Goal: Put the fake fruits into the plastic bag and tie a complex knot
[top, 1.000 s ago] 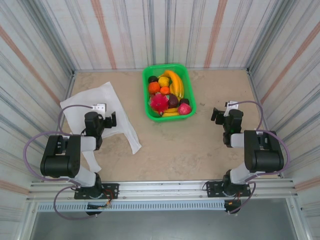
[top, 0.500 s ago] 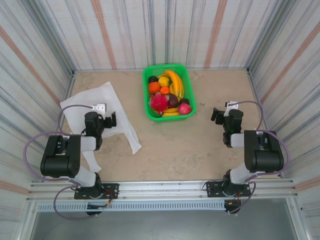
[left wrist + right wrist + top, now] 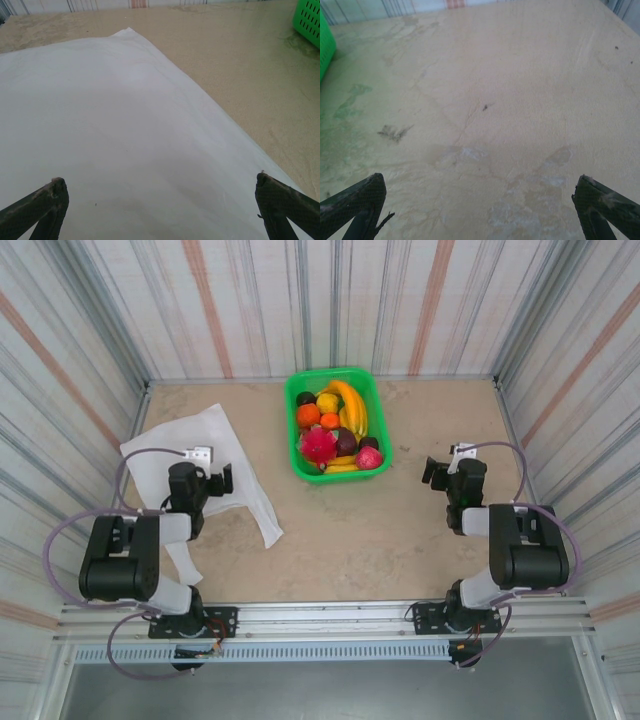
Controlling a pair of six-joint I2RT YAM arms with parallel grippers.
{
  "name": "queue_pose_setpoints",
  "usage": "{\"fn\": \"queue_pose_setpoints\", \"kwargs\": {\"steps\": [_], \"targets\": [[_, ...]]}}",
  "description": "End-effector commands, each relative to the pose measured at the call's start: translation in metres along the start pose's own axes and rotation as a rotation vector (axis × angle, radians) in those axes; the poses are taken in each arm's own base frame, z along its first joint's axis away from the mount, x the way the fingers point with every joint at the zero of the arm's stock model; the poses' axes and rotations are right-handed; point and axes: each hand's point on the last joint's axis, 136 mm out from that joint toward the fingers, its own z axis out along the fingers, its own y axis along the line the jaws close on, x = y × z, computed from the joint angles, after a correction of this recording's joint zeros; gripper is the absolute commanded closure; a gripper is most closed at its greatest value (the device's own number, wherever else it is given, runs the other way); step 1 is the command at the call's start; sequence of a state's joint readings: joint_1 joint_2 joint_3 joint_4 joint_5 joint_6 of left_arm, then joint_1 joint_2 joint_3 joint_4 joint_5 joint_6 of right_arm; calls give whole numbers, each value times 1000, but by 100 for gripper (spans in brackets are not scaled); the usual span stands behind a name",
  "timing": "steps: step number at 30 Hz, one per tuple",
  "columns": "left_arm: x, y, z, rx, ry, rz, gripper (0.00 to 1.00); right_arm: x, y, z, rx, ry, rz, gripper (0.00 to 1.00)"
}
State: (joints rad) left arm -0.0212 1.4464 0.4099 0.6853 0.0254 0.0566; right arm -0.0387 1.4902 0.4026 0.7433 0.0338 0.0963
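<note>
Top external: hovering left gripper (image 3: 159, 185), spread wide, empty, over thin white plastic bag (image 3: 190, 435) flat at nine o'clock; right gripper (image 3: 477, 182) likewise at three. Best pinching one layer, opening toward glossy fake fruits (image 3: 335, 425) in green mesh basket (image 3: 373, 392) at twelve.

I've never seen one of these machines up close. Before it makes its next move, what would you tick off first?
1. Left gripper open, holding nothing: ok.
2. Right gripper open, holding nothing: ok.
3. Fake fruits gathered in the green basket: ok.
4. Plastic bag near the left gripper: ok, it lies right beneath it.
5. Bag mouth opened for loading: not ok, the bag lies flat.
6. Handle loops located: cannot tell.
</note>
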Motion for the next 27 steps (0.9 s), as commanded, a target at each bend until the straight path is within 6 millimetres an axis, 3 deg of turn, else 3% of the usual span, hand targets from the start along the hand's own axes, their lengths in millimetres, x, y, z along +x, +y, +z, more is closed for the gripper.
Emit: {"fn": "queue_pose_setpoints", "kwargs": {"steps": [1, 6, 11, 14, 18, 20, 27], "targets": [[-41, -5, -15, 11, -50, 48, 1, -25, 0, -10, 10, -6, 18, 1], [-90, -6, -40, 14, -62, 54, 2, -51, 3, -38, 1, 28, 109, 1], [-112, -7, -66, 37, 78, 113, 5, -70, 23, -73, -96, 132, 216, 1], [-114, -13, -85, 75, 138, 183, 6, -80, 40, -96, -183, 155, 243, 1], [-100, -20, -107, 126, 199, 310, 7, -88, 54, -122, -270, 136, 245, 1], [-85, -27, -116, 181, 229, 402, 13, -88, 58, -129, -289, 130, 243, 1], [-33, -38, -129, 290, 343, 600, 13, -86, 60, -138, -299, 125, 235, 1]]}}
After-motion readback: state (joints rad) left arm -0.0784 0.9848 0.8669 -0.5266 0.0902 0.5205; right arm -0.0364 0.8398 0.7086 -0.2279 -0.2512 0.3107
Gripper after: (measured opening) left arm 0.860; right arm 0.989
